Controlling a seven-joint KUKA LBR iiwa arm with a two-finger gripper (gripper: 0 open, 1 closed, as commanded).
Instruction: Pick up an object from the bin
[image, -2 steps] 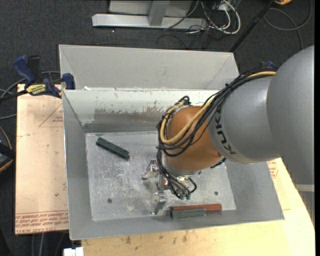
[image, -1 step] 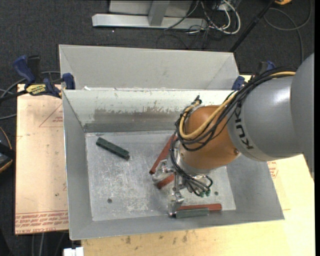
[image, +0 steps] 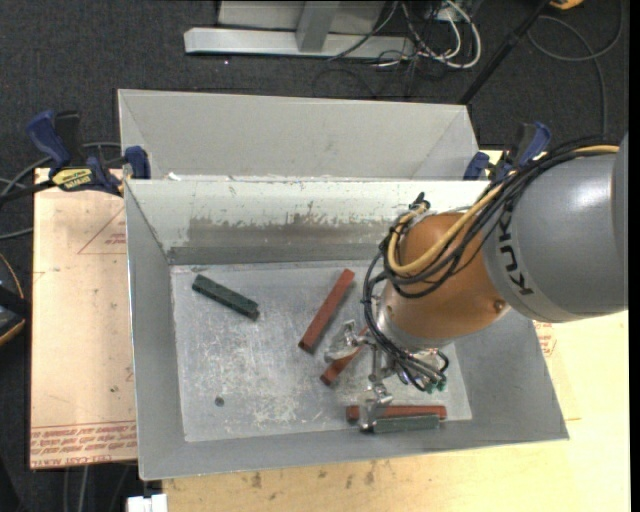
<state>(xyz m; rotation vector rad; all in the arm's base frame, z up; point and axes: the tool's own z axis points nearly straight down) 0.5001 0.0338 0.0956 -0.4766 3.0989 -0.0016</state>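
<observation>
My gripper (image: 361, 373) is low over the bin floor at the front right, under the arm's orange cover. Its two metal fingers stand apart, one fingertip (image: 347, 343) toward the back and the other near the front. A short red-brown block (image: 336, 369) lies against the rear finger, not gripped between the two. The front finger touches the left end of a red bar (image: 410, 410) and a dark green bar (image: 405, 424) lying side by side. A long red-brown bar (image: 328, 310) lies slanted just behind the gripper.
Alone at the back left of the bin floor lies a dark green bar (image: 225, 297). The arm and its cover hang over the bin's right side, hiding the floor there. The left and front-left floor is bare metal.
</observation>
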